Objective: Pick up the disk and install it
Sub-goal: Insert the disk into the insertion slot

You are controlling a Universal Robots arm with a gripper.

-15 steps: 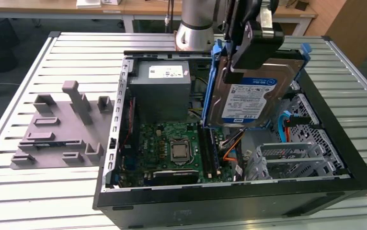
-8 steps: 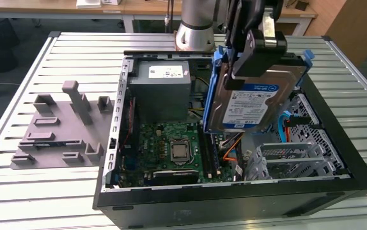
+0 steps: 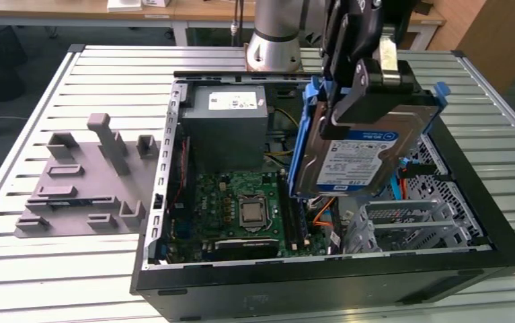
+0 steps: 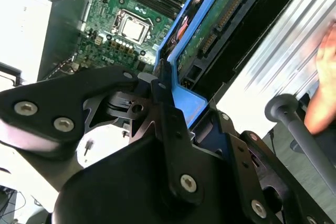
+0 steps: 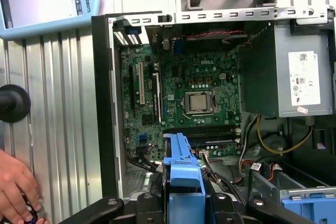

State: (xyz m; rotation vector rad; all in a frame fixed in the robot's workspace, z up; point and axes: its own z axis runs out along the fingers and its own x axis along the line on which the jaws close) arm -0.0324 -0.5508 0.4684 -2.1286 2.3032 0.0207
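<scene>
Slatted grey metal surface (image 3: 60, 269) carries an open black computer case (image 3: 329, 289). Above its drive bay, the hand (image 3: 374, 101) clamps the flat silver-metal, blue-framed disk (image 3: 365, 158), steeply tilted. At that angle, its frame could snag the orange cables (image 3: 322, 217) below.

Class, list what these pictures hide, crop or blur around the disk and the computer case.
- Exterior view: the disk hides part of the inside of the case; the arm is cut by the top edge.
- Second wrist view: the pincer blocks much of the disk; a blurred hand is cut by the edge.
</scene>
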